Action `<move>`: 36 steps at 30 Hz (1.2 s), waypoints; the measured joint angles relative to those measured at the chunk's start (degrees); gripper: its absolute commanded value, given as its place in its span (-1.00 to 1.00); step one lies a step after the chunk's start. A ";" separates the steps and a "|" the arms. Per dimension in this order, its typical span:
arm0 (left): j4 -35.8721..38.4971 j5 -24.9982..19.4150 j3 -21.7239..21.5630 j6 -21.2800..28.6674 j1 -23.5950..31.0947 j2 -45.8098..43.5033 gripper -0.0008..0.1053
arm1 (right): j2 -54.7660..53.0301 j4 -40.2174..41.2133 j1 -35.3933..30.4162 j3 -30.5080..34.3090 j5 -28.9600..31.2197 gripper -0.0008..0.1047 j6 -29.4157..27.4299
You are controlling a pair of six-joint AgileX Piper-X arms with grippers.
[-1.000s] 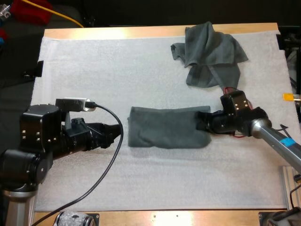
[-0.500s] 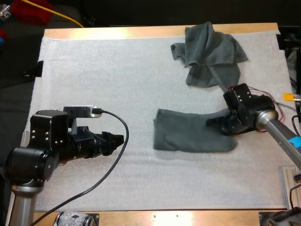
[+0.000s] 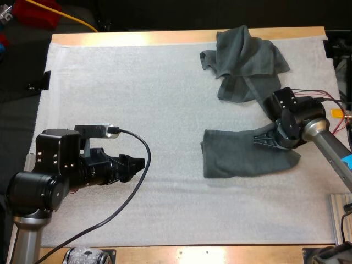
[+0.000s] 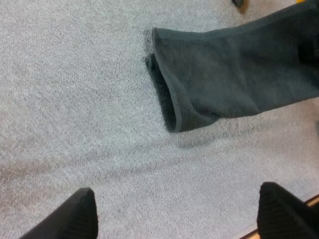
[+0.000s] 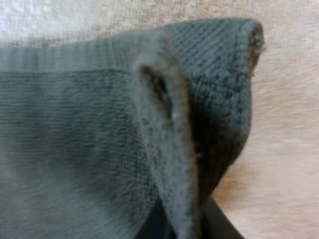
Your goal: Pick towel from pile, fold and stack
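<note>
Step in hand: folding, I'd say. One towel is already off the pile and doubled into a long band, and it has not been stacked.
Folded towel [image 3: 236, 159]: lies on the white mat [image 3: 137, 99] towards its right side, just in front of the pile. Its left end shows a doubled, open edge in the left wrist view.
Right gripper [image 3: 264, 141]: clamped on the band's right end. In the right wrist view the cloth is bunched into a ridge between its fingers.
Left gripper [image 3: 141, 163]: high over bare mat, well apart from the band's left end. Its black fingers [image 4: 82, 214] stand wide apart with nothing between them.
Crumpled towel [image 3: 247, 60]: the pile, heaped at the far right of the mat, close behind the right arm and untouched.
Next move, as I judge it: the band needs another fold, held end over free end, or setting down square where the stack will start.
What it calls for: the right gripper alone carrying the held end over the free end, so that the layers stay aligned.
Watch for: the pinched corner slipping, or the band catching the pile behind it.
</note>
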 measured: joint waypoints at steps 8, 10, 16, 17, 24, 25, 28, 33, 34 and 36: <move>0.00 0.00 0.00 0.00 0.00 0.00 0.23 | 0.00 -3.44 5.44 -0.01 -9.26 -0.97 5.21; 0.00 0.00 0.00 0.00 0.00 0.00 0.23 | 0.00 -5.13 6.97 -0.01 -11.46 -0.97 6.67; 0.00 0.00 0.00 0.00 0.00 0.00 0.23 | 1.58 -9.45 10.17 -0.01 -17.88 -0.97 11.59; 0.00 0.00 0.00 0.00 0.00 0.00 0.23 | 2.24 -9.97 10.55 -0.01 -18.52 -0.97 12.12; 0.00 0.00 0.00 0.00 0.00 0.00 0.23 | 6.09 -13.36 11.37 -0.01 -19.57 -0.97 15.51; 0.00 0.00 0.00 0.00 0.00 0.00 0.23 | 6.46 -14.07 11.37 -0.01 -19.57 -0.97 15.68; 0.00 0.00 0.00 0.00 0.00 0.00 0.23 | 7.67 -15.60 11.37 -0.01 -19.76 -0.97 16.67; 0.00 0.00 0.00 0.00 0.00 0.00 0.23 | 9.61 -16.73 11.54 -0.01 -21.00 -0.97 17.58; 0.00 0.00 0.00 0.00 0.00 0.00 0.23 | 9.95 -17.17 11.54 -0.01 -21.39 -0.97 17.56; 0.00 0.00 0.00 0.00 0.00 0.00 0.23 | 10.72 -17.86 11.54 -0.01 -22.19 -0.97 18.00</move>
